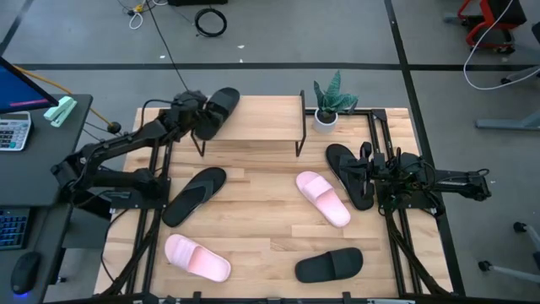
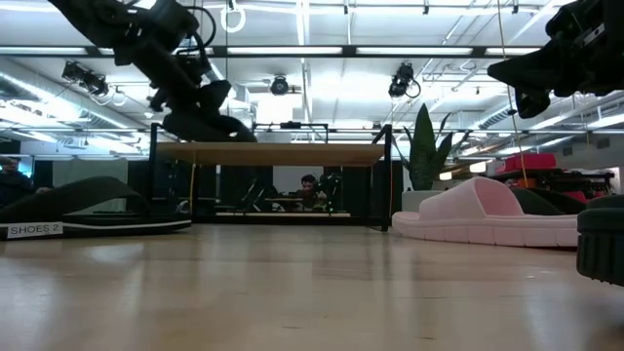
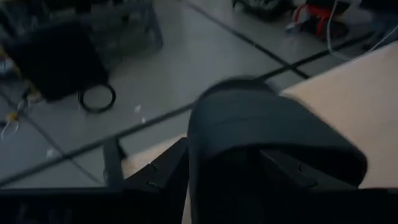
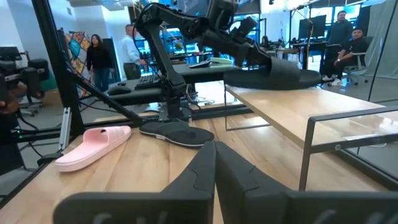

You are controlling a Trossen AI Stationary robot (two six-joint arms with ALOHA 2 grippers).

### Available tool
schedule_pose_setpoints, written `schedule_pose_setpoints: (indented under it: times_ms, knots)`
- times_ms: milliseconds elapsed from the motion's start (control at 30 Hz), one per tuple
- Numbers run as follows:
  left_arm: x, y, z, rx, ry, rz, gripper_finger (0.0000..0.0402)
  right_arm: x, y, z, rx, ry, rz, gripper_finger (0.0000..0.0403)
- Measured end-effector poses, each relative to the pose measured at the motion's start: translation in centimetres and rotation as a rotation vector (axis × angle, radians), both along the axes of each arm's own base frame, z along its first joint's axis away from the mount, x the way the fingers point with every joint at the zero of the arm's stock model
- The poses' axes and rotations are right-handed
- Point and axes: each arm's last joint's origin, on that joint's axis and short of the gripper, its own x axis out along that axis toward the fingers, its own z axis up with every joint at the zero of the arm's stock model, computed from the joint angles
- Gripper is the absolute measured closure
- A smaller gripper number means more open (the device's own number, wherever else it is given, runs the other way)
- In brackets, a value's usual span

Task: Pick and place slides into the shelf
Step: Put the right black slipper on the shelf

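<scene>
My left gripper (image 1: 199, 118) is shut on a black wide-strap slide (image 1: 219, 108) over the far left corner of the shelf's wooden plank (image 1: 261, 122). In the low view the slide (image 2: 207, 122) tilts just above the plank's left end (image 2: 283, 153); whether it touches the plank, I cannot tell. On the table lie two pink slides (image 1: 322, 198) (image 1: 196, 257), another black slide (image 1: 329, 265), a thin black flip-flop (image 1: 194, 195) and one more (image 1: 350, 173) beside my right gripper (image 1: 377, 177). That gripper waits shut at the right edge. My left gripper pinches the black slide by one side of its strap, one finger under the strap and one outside, at the end that carries the wide strap (image 3: 273, 134). The fingers come from the table's left, slanting a little down, along the slide. The free end (image 4: 305, 77) reaches out over the plank.
A potted plant (image 1: 329, 103) stands at the shelf's right end. The shelf's black legs (image 1: 299, 148) stand on the table's far half. A desk with a calculator (image 1: 13, 131) is left of the table. People sit and stand in the room behind (image 4: 348, 43).
</scene>
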Motion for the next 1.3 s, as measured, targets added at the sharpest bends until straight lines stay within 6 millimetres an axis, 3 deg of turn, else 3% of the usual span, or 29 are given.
schedule_pose_setpoints:
  times_ms: [433, 967, 1167, 1300]
  knots:
    - [0.3, -0.5, -0.3, -0.024, 0.020, -0.017, 0.0268, 0.0, 0.0, 0.0, 0.000, 0.000, 0.000, 0.0389]
    - [0.8, -2.0, 0.4, 0.023, 0.051, -0.108, 0.0264, 0.0, 0.0, 0.0, 0.000, 0.000, 0.000, 0.0389]
    - [0.5, -1.6, 0.4, 0.029, 0.062, -0.083, 0.0287, 0.0, 0.0, 0.0, 0.000, 0.000, 0.000, 0.0389]
    - [0.4, -1.5, 0.4, 0.030, 0.065, -0.073, 0.0327, 0.0, 0.0, 0.0, 0.000, 0.000, 0.000, 0.0389]
